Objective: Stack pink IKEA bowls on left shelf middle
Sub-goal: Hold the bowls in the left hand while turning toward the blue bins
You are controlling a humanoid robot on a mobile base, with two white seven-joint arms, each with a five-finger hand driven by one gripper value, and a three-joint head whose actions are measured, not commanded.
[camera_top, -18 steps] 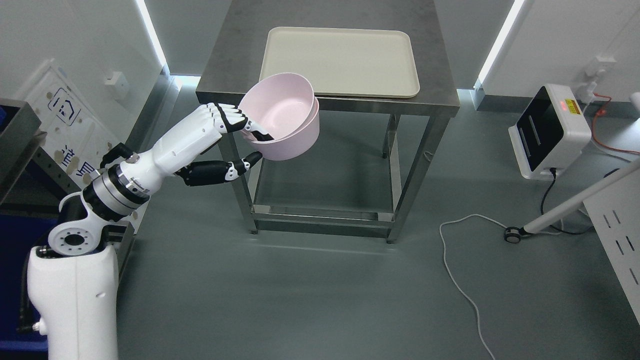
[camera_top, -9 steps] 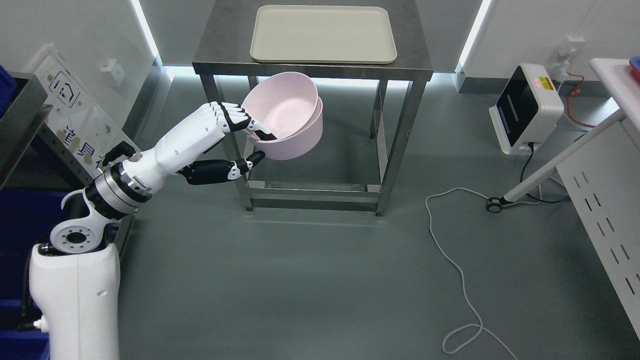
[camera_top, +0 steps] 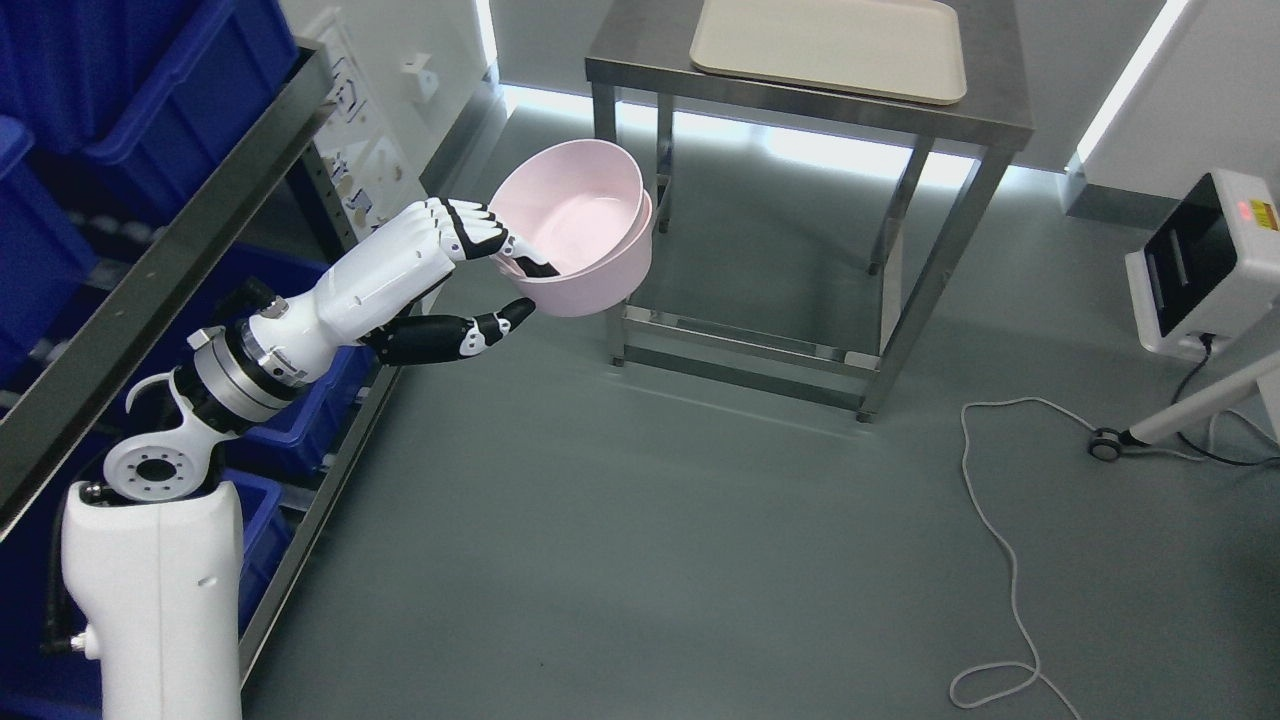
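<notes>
So the nested pink bowls (camera_top: 585, 235), smooth matte plastic by the look, are being carried in mid-air by the left hand (camera_top: 480, 275), fingers hooked over the near rim, thumb underneath. Transport step, probably: the metal shelf (camera_top: 150, 270) with blue bins (camera_top: 150, 80) is being approached, and a clear middle-level spot is needed next.

Open floor (camera_top: 620, 540) ahead; shelf rail (camera_top: 160, 270) left, steel table (camera_top: 800, 90) right.
</notes>
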